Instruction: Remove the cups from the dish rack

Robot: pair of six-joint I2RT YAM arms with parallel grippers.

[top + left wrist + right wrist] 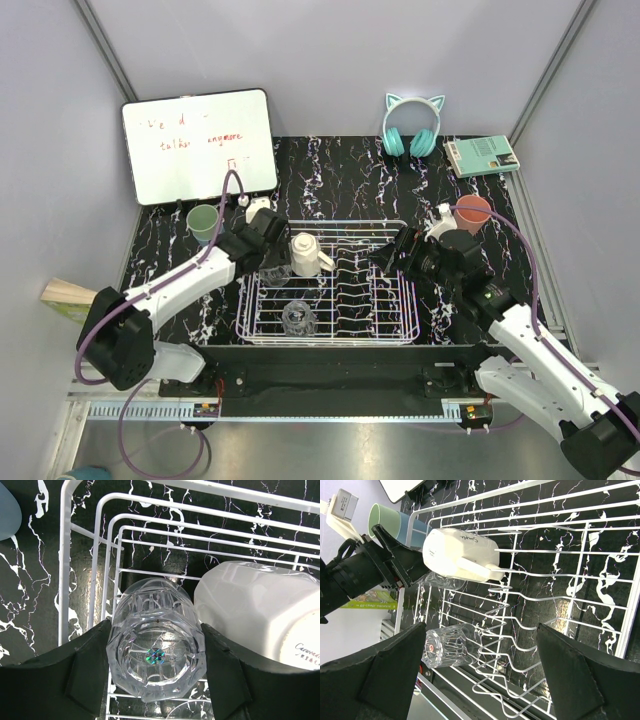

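The left tool (157,672) apparently grasps a clear glass (155,640); right tool (482,645) hangs released.

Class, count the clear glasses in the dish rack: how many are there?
2. One glass sits between the left fingers beside the cream mug; the other glass lies near the front edge of the dish rack. No more seem hidden.

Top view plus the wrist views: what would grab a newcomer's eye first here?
The white dish rack in the middle holds a cream mug and a clear glass near its front. Jaws of the left gripper flank a second clear glass beside the mug, while the right gripper hangs open over the rack. Teal cat-ear headphones sit at the back.
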